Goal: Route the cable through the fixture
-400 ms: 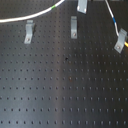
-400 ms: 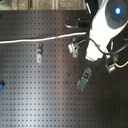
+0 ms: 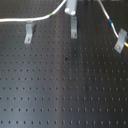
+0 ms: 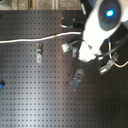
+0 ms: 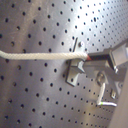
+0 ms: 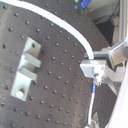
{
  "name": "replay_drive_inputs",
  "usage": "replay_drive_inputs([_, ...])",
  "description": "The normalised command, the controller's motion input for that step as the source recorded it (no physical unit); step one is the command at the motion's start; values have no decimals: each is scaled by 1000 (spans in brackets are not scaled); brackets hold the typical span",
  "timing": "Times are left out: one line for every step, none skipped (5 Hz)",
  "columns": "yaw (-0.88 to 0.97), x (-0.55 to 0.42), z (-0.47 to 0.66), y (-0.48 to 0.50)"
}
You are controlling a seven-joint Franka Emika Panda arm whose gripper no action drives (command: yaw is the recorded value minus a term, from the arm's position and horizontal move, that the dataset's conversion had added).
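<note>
Above the middle clip [image 3: 74, 28] | jaws closed on the cable [image 5: 35, 56] | board [image 3: 65, 90] beneath

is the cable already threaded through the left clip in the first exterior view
No, the cable runs above and behind the left clip, whose slot shows nothing in it.
</note>
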Motion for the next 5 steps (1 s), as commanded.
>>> replay_drive_inputs([-186, -20, 418, 668])
replay_drive_inputs([-766, 90, 334, 243])
replay_drive_inputs([-1000, -14, 261, 43])
replay_drive_inputs([0, 10, -1, 48])
replay_drive_inputs([-603, -367, 282, 64])
